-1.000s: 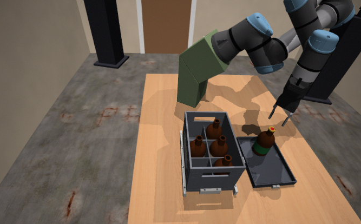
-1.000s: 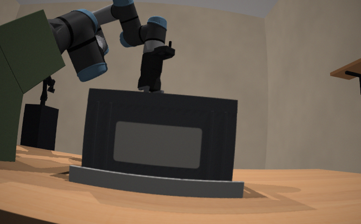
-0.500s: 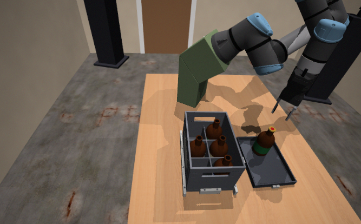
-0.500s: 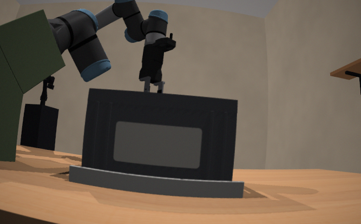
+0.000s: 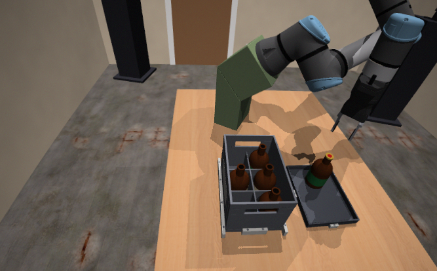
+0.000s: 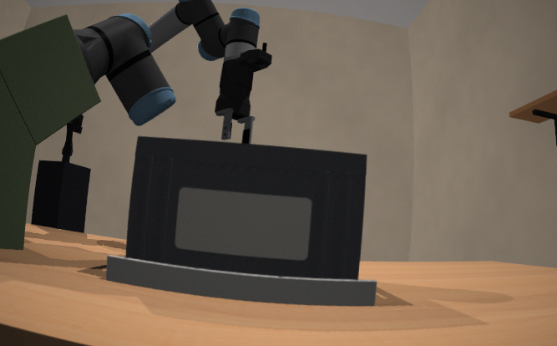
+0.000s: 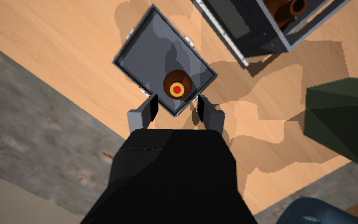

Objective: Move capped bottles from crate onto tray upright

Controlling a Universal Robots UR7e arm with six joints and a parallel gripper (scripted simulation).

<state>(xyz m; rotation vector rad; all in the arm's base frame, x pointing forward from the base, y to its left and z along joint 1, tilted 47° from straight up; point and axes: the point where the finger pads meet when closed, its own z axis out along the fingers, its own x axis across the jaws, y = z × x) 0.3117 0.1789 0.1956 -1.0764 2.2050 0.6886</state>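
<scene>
A brown bottle with a green label and a red-and-yellow cap [image 5: 320, 171] stands upright at the far end of the dark tray [image 5: 322, 197]. It also shows from above in the wrist view [image 7: 177, 88], on the tray [image 7: 164, 59]. The dark crate [image 5: 257, 182] beside the tray holds several brown bottles with open necks [image 5: 258, 155]. My gripper [image 5: 345, 129] is open and empty, high above the table beyond the tray's far end. In the wrist view its fingers stand well above the capped bottle. In the exterior view the gripper [image 6: 237, 130] shows above the crate [image 6: 245, 217].
The arm's green base block [image 5: 238, 84] stands on the table behind the crate. A black column [image 5: 411, 67] stands off the table at the right, behind the gripper. The table's right edge runs close to the tray.
</scene>
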